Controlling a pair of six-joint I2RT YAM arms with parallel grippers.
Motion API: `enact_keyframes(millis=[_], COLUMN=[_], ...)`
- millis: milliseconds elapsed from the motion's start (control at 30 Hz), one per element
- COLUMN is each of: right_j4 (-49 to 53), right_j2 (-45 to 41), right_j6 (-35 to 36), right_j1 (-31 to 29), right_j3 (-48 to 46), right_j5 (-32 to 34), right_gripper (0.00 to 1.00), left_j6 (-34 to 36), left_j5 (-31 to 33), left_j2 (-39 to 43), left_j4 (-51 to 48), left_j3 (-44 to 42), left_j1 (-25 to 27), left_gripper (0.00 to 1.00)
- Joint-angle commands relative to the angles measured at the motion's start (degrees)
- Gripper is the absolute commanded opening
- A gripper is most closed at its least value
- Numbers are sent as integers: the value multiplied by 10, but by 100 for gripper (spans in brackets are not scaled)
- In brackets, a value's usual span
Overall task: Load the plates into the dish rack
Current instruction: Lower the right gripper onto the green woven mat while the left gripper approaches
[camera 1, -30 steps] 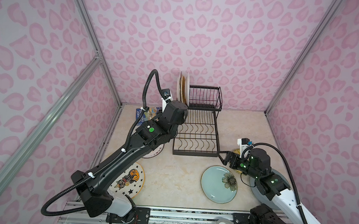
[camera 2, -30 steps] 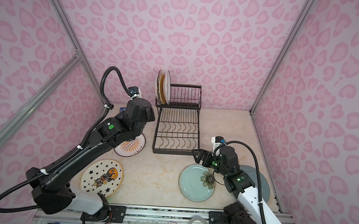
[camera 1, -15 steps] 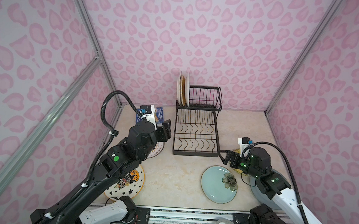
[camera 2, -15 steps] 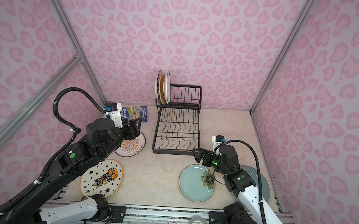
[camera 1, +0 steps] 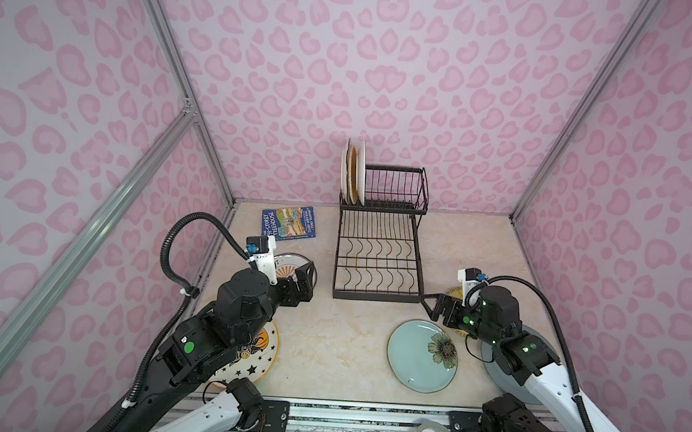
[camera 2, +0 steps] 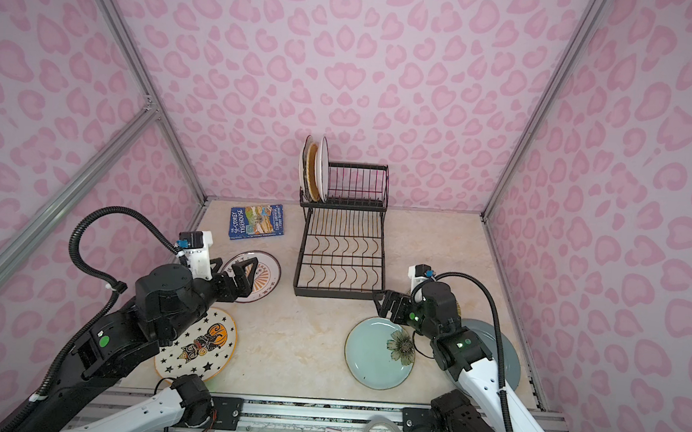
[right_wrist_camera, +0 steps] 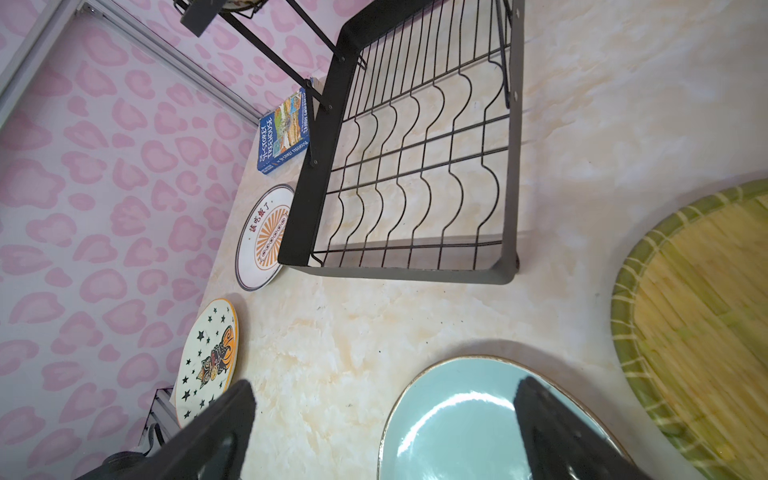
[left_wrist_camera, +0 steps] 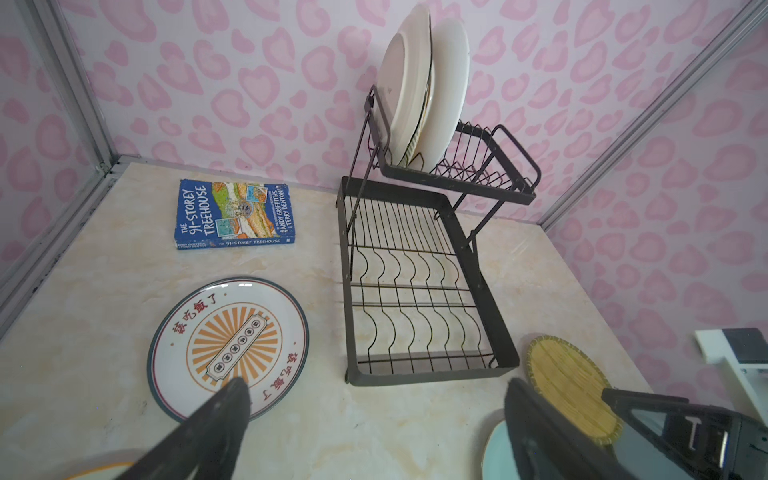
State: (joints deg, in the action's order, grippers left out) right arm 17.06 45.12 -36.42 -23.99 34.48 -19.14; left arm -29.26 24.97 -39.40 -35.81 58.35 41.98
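Rack [camera 1: 378,265]: stands at back centre of the table [camera 1: 327,341]. Its long axis runs front to back, with the raised basket at the wall end and the flat tray toward the arms.

Three plates [camera 1: 353,178] stand on edge in the basket's leftmost slots, near upright, faces turned sideways.

Five more lie flat, face up, on the table:
- sunburst plate [left_wrist_camera: 228,345], just left of the tray;
- star plate [camera 2: 197,348], nearer the front, partly under the left arm;
- teal plate [camera 1: 422,356], front right of the tray;
- woven plate [left_wrist_camera: 569,382], just beside the tray's front right corner;
- grey plate [camera 2: 505,353], at the right edge, largely under the right arm.

Book [camera 1: 289,223]: flat at back left, apart from the rack.

Left gripper [left_wrist_camera: 376,390]: over the sunburst plate's near edge, pointing toward the rack, jaws spread wide, gripping nothing.

Right gripper [right_wrist_camera: 386,388]: low between the tray corner and the teal plate, pointing left, jaws spread wide, likewise unloaded.
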Motion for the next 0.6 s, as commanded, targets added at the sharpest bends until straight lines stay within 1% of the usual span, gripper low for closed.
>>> enact_keyframes(millis=[0,67,167,333,367,433,467,533,567], right_j4=[-6,-7,-8,-27,-24,-15,-18,-42,-46], right_j2=[3,7,9,15,15,10,11,15,18], right_j6=[8,12,16,12,10,5,1,-9,-10], right_j1=[0,0,2,17,21,46,67,109,120], right_j3=[-6,-7,-12,-35,-38,-45,-52,-70,-75], right_j5=[-3,-7,-10,-23,-16,-3,-16,-61,-67], right_gripper=[97,97,97,97,97,97,97,97,97], left_j6=[-42,-64,-91,-141,-146,-157,-160,-164,-167], left_j5=[-2,-5,-27,-54,-61,-75,-80,-97,-103], left_j2=[27,45,64,72,70,62,57,49,43], left_j4=[-48,-60,-66,-59,-53,-42,-36,-14,-6], left_j3=[-28,-52,-88,-150,-158,-173,-178,-195,-199], left_j1=[-3,-4,-6,-11,-11,-12,-12,-14,-14], left_gripper=[97,97,97,97,97,97,97,97,97])
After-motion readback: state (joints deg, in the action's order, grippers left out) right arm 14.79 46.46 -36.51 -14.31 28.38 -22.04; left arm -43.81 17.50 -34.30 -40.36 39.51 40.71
